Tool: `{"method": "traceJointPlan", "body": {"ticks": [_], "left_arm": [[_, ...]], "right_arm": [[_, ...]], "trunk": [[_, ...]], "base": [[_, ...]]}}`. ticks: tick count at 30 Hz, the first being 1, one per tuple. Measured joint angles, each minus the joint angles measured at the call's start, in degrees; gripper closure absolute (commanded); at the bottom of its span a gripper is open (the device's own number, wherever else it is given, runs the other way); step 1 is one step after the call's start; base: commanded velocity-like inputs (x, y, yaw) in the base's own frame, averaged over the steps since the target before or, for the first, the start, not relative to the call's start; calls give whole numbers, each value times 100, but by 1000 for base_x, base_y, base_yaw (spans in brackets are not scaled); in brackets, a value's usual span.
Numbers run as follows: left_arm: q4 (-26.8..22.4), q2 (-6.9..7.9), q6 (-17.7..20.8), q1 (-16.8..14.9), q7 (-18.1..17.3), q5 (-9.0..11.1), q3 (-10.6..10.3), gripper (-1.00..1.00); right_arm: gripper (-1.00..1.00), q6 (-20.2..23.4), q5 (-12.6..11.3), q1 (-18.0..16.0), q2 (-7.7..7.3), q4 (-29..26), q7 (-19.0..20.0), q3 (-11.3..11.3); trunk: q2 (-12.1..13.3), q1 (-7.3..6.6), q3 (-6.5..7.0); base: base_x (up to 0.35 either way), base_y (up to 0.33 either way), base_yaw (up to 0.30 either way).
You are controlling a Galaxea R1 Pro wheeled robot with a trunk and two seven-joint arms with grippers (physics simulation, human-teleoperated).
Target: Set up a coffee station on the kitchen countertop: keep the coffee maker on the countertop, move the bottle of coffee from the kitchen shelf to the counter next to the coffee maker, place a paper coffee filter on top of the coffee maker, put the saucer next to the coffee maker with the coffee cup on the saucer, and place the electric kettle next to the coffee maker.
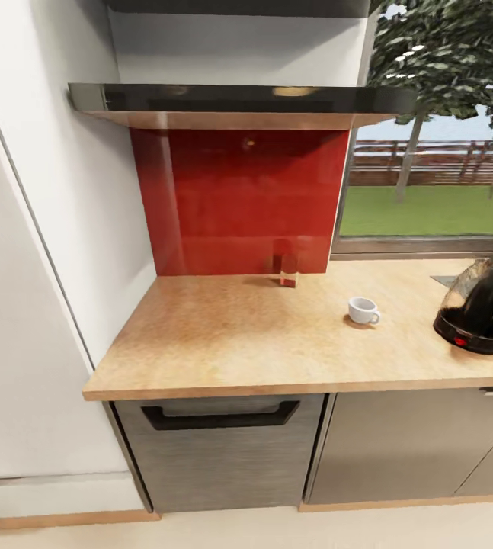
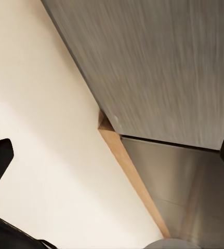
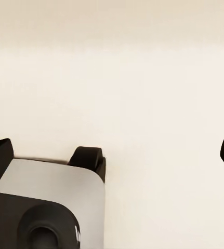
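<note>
Standing on the long light wood-grain countertop [image 1: 223, 335], a small plain white cup [image 1: 363, 310] is being shown at three o'clock, with the rounded dark glass kettle [image 1: 481, 306] just beyond. Both the left gripper [image 2: 112, 158] and right gripper [image 3: 112, 155] are being held spread wide, gripping nothing.

- The worktop [image 1: 223, 335] has a broad bare stretch across its left and front parts.
- A small jar [image 1: 286, 269] stands at the back against the red backsplash [image 1: 238, 198].
- The coffee cup [image 1: 363, 310] sits right of centre, well apart from the electric kettle [image 1: 481, 305] at the right edge.
- A dark hood [image 1: 238, 103] overhangs the back of the worktop, limiting headroom there.
- A white wall [image 1: 71, 229] closes the left side.
</note>
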Motion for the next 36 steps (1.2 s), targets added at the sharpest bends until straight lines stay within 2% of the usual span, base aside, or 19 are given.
{"method": "traceJointPlan", "body": {"ticks": [8,21,26,29,30,31,33,34,35,36], "left_arm": [[0,1,0,0,2,0,0,-100],[1,1,0,0,0,0,8,-100],[1,6,0,0,-2,0,9,-100],[1,7,0,0,-2,0,13,-100],[1,7,0,0,-2,0,14,-100],[1,7,0,0,1,0,15,-100],[1,7,0,0,3,0,16,-100],[1,8,0,0,4,0,20,-100],[2,8,-1,0,11,1,23,-100],[1,8,0,1,13,0,28,-100]], "right_arm": [[-100,2,0,0,0,0,0,0],[-100,-1,-21,-1,-38,-16,4,-8],[-100,-281,-63,-2,-237,-31,70,-24],[-100,-698,-216,-2,-416,-32,206,-42],[-100,-796,-307,-2,-462,-33,248,-50],[-100,-960,-568,-3,-545,-38,342,-66],[-100,-1094,-935,-3,-657,-44,463,-69],[-100,-1194,-1339,-3,-785,-53,610,-84],[-100,-1368,-2251,-9,-1144,-279,1172,-62],[-100,-1387,-2615,-10,-1615,-509,1501,-124]], "trunk": [[0,0,0],[0,0,0],[0,0,0],[0,0,0],[0,0,0],[0,0,0],[0,0,0],[0,0,0],[0,0,1],[0,0,1]], "base": [[0,297,-4],[0,32,0],[0,0,0],[0,0,0],[0,0,0],[0,0,0],[0,0,0],[0,0,0],[0,0,0],[0,0,0]]}}
